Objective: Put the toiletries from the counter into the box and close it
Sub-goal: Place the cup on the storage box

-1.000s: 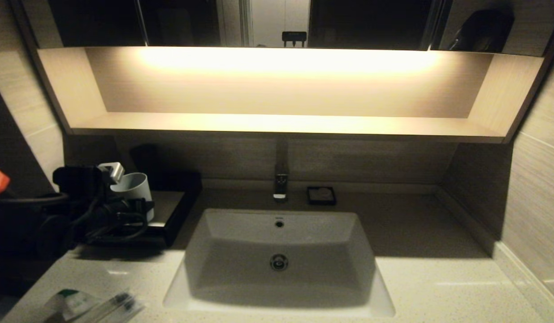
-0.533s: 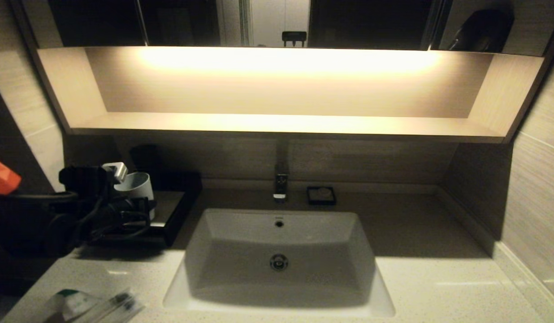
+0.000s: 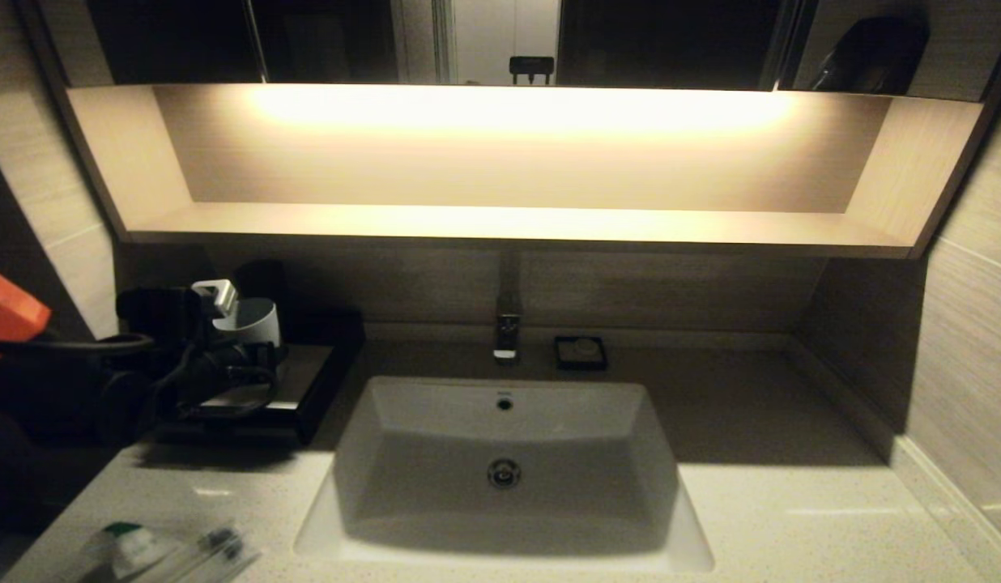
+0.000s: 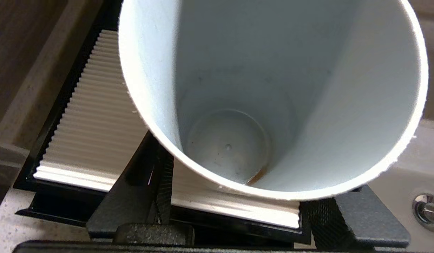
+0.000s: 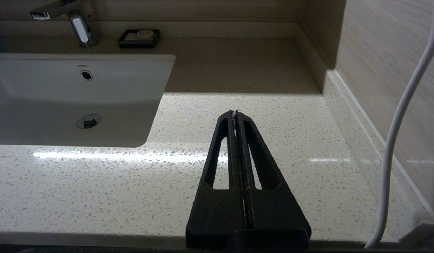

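My left gripper (image 3: 240, 344) is shut on the pale grey cup (image 3: 256, 318) and holds it just above the black box (image 3: 316, 387) at the counter's back left. In the left wrist view the cup (image 4: 273, 88) fills the frame between my black fingers (image 4: 160, 182), over the box's ribbed beige top panel (image 4: 94, 116). The box's drawer looks pushed in. The clear-wrapped toiletries (image 3: 164, 551), white with green, lie on the counter (image 3: 792, 518) at the front left. My right gripper (image 5: 235, 112) is shut and empty over the counter right of the sink; it is out of the head view.
The white sink basin (image 3: 403, 405) sits in the middle with a tap (image 3: 507, 332) behind it. A small black square dish (image 3: 580, 353) stands beside the tap. A lit wooden shelf (image 3: 509, 223) hangs above. A white cable (image 5: 403, 116) runs along the right wall.
My left gripper has carried the cup a little to the right. The toiletries have not moved.
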Motion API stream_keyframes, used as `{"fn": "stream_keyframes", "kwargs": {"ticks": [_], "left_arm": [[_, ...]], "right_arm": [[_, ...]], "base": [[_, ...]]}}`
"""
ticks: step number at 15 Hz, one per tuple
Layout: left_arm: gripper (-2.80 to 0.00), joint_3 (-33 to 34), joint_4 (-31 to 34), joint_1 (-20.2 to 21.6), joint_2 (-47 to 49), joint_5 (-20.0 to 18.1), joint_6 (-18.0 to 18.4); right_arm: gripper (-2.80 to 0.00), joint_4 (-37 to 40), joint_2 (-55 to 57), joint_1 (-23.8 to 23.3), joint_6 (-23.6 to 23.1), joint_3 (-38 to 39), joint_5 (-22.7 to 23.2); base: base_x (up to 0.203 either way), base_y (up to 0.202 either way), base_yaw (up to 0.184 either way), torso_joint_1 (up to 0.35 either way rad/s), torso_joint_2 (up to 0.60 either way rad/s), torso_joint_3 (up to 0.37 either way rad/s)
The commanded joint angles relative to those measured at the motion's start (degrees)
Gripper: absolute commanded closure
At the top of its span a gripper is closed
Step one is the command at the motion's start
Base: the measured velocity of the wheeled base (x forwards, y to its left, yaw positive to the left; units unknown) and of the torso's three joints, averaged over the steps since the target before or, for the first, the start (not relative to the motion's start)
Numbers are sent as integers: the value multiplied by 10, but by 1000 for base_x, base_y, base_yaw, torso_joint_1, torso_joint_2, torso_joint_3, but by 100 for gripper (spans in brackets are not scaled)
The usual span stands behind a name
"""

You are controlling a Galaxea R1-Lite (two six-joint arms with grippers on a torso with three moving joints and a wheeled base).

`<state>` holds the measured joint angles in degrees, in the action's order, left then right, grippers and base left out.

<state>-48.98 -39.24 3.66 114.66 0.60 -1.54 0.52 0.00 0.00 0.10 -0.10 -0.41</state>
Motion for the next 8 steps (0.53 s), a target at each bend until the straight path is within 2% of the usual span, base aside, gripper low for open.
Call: {"fn": "stream_keyframes", "kwargs": {"ticks": [1,8], "left_arm": [[0,-2,-3,0,6,0,0],[0,-19,-3,0,30,0,0]], "right_arm": [[0,0,0,0,0,0,0],[0,0,0,0,0,0,0]], "base": [[0,0,0,0,0,0],[0,0,0,0,0,0]]}}
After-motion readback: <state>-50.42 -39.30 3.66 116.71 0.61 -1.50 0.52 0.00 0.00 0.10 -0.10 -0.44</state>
